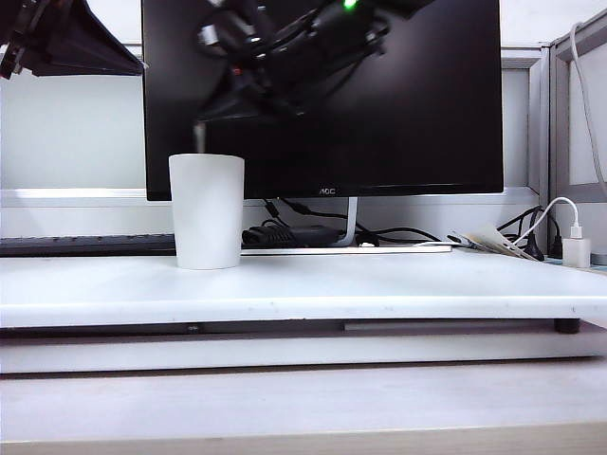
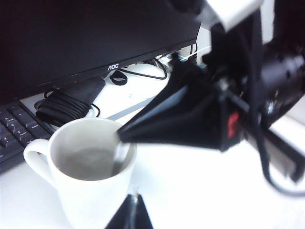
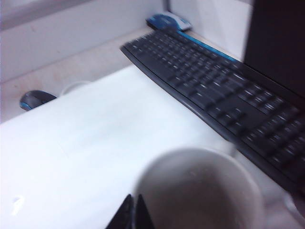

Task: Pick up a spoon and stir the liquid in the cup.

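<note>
Cup (image 1: 206,211) stands on the white counter (image 1: 379,284) in front of the monitor (image 1: 398,104), keyboard (image 3: 214,90) just behind it. Right gripper (image 2: 125,135) reaches in from the right above the cup rim, fingers pressed together on the spoon (image 2: 117,157), which drops steeply into the cup; in the exterior view it shows as a thin grey line just above the rim (image 1: 200,138). Greyish liquid (image 2: 90,162) sits low in the cup. Left gripper (image 2: 129,214) hovers well above the cup's rim, off to the left, fingers together, holding nothing. Cable bundle (image 2: 64,102) lies under the monitor.
</note>
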